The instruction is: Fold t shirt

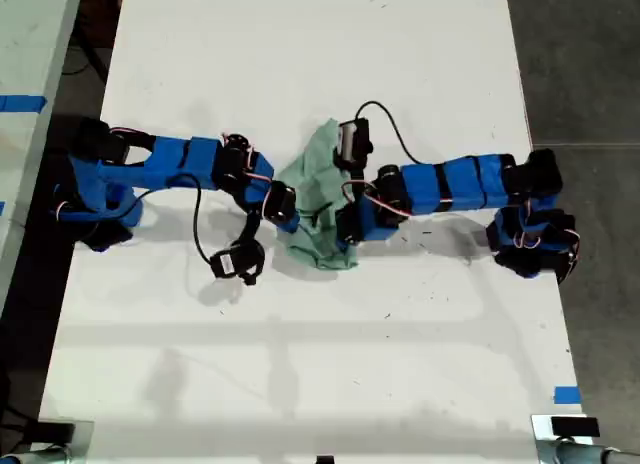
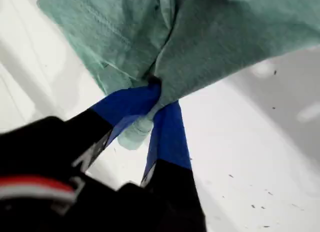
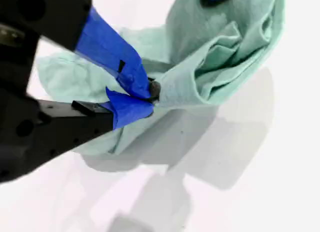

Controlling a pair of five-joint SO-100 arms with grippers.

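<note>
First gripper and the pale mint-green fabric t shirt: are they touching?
Touching. The first wrist view shows my first gripper with its blue-taped jaws closed on a pinched fold of the pale mint-green fabric t shirt, cloth bunching right where they meet.

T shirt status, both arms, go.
My first gripper and my second gripper: jaws shut on t shirt. Shirt bunched, part lifted. Nothing in the way.
</note>
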